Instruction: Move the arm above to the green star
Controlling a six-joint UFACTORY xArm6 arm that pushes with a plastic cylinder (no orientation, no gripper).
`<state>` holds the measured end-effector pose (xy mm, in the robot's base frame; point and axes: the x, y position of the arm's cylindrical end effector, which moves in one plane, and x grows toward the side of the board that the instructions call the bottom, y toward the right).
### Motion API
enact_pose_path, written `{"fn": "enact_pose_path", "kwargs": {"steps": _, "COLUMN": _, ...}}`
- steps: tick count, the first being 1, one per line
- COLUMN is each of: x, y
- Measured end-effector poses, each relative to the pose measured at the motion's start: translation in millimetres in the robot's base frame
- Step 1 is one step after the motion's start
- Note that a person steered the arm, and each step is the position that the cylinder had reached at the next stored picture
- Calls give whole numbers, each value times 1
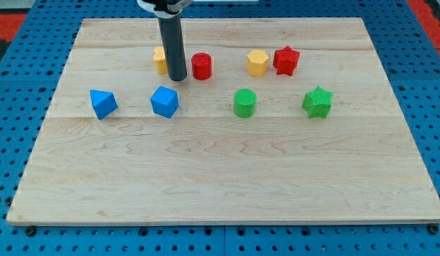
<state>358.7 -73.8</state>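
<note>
The green star (318,102) lies on the wooden board (227,178) at the view's right. My tip (177,78) stands far to its left, between a yellow block (160,60), partly hidden behind the rod, and a red cylinder (202,66). The tip is just above the board, behind a blue block (165,102).
A green cylinder (244,102) sits left of the green star. A yellow hexagonal block (257,62) and a red star (286,60) lie above and between them. Another blue block (103,104) is at the view's left. Blue pegboard surrounds the board.
</note>
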Motion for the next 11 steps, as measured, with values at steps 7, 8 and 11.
{"fn": "enact_pose_path", "kwargs": {"steps": 7, "x": 12, "y": 92}}
{"fn": "enact_pose_path", "kwargs": {"steps": 8, "x": 10, "y": 146}}
{"fn": "enact_pose_path", "kwargs": {"steps": 11, "x": -10, "y": 126}}
